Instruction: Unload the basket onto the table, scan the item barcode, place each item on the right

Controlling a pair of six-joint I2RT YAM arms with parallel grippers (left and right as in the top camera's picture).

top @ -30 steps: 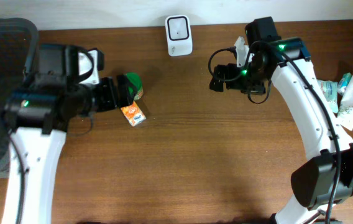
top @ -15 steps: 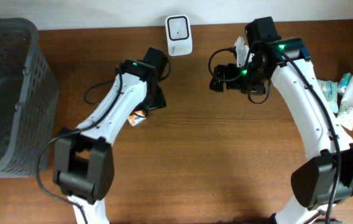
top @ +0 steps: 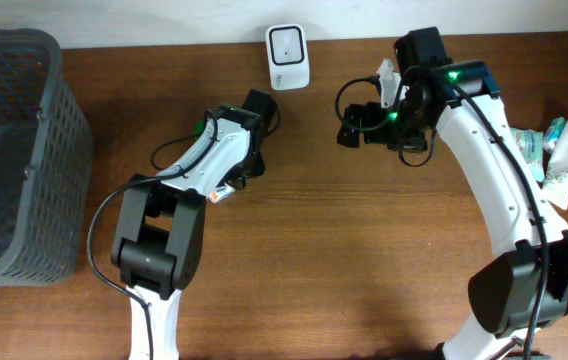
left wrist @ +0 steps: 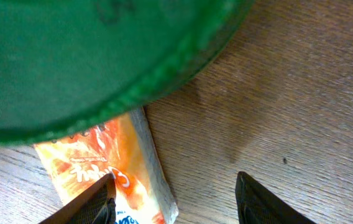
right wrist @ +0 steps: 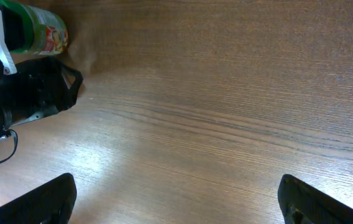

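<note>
An orange snack packet lies flat on the wooden table, with a corner showing from under my left arm. My left gripper hangs low over it, jaws apart. One fingertip is over the packet and the other is over bare wood. A green-lidded container fills the top of the left wrist view. The white scanner stands at the table's back edge. My right gripper is open over bare wood.
A dark grey mesh basket stands at the left. Several tubes and packets lie at the right edge. The right wrist view shows the green-lidded container and my left arm's black wrist.
My left arm has swung from the left side to reach over the orange packet, uncovering the basket. Its jaws have narrowed. The right arm has not moved.
</note>
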